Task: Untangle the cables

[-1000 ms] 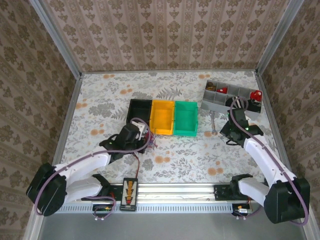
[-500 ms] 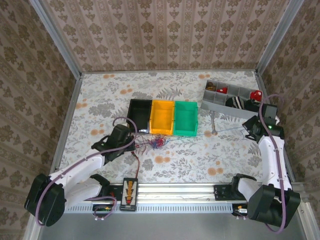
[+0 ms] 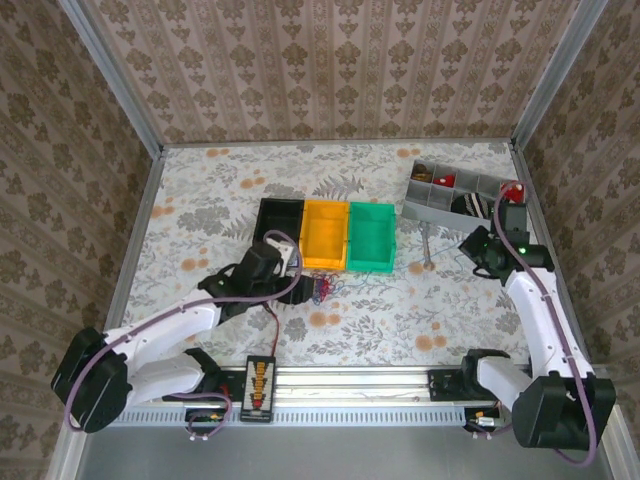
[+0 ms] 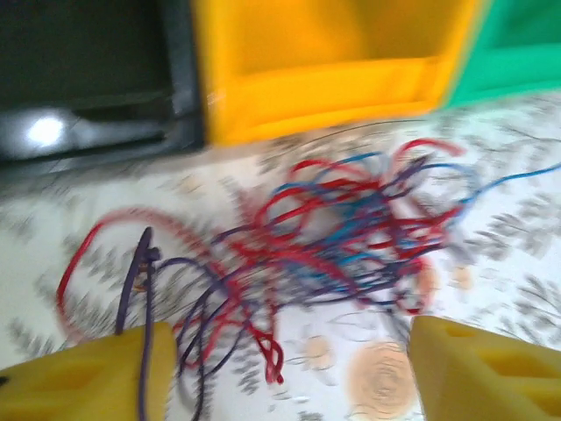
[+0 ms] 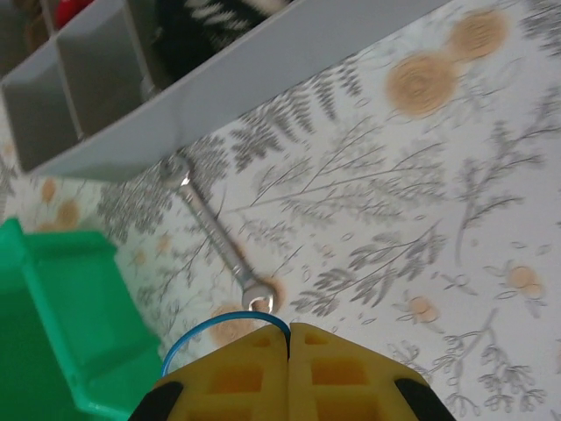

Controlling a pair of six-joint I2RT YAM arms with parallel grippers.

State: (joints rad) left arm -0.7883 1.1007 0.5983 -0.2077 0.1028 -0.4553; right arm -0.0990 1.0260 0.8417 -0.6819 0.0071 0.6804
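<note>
Because the left claw (image 4: 285,373) stands spread above them, the cables (image 4: 342,228) lie free on the table (image 4: 517,289) before the yellow bin (image 4: 316,53); the right claw (image 5: 289,338), pressed together, pinches one blue wire (image 5: 215,323), probably to draw it out of the bunch.

Tangled cables (image 4: 342,237): loose knot of hair-thin red, blue and purple loops, lying flat on the floral table (image 4: 491,289) just in front of the yellow bin (image 4: 324,53). Widest red loop flung out to one side of the knot, single blue strand trailing off the opposite side. Seen from the right wrist, a thin blue arc (image 5: 219,318) emerging at the closed fingertips of the right gripper (image 5: 288,329).
</note>
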